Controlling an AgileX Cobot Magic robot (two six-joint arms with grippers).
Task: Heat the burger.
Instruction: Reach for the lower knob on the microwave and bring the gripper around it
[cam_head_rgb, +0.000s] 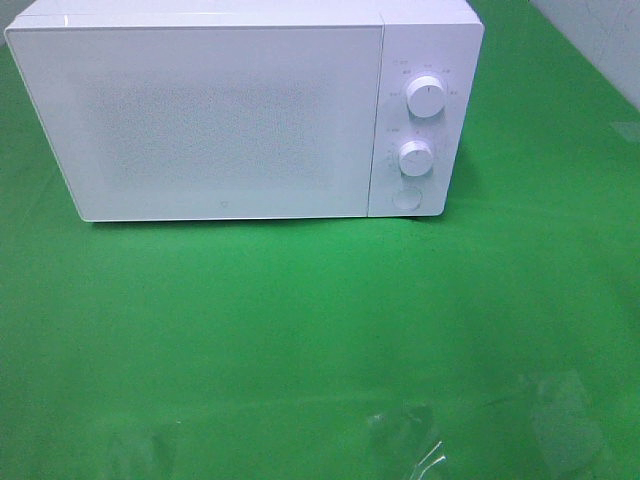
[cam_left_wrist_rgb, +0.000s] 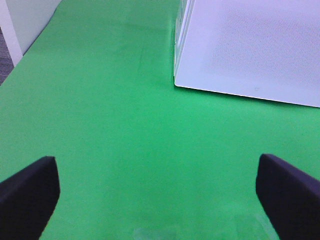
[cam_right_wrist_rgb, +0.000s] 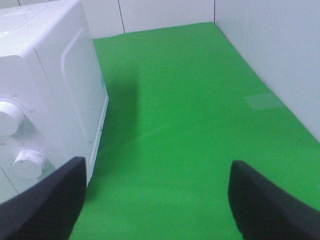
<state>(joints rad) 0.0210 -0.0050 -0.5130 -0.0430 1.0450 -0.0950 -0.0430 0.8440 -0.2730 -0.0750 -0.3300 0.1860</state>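
Note:
The burger is out of view in all three views. A white microwave (cam_head_rgb: 240, 110) stands at the back of the green table with its door shut; two round knobs (cam_head_rgb: 426, 97) and a button sit on its right panel. My left gripper (cam_left_wrist_rgb: 155, 200) is open, its dark fingers (cam_left_wrist_rgb: 27, 192) spread wide over bare green cloth, with the microwave's front lower corner (cam_left_wrist_rgb: 176, 82) ahead of it. My right gripper (cam_right_wrist_rgb: 155, 200) is open too, with nothing between its fingers (cam_right_wrist_rgb: 270, 205), and the microwave's right side (cam_right_wrist_rgb: 75, 90) is close beside it.
The green cloth (cam_head_rgb: 300, 320) covers the table in front of the microwave. White walls (cam_right_wrist_rgb: 270, 55) border the table behind and on the right. Faint clear tape patches (cam_head_rgb: 410, 440) show on the cloth near the front edge.

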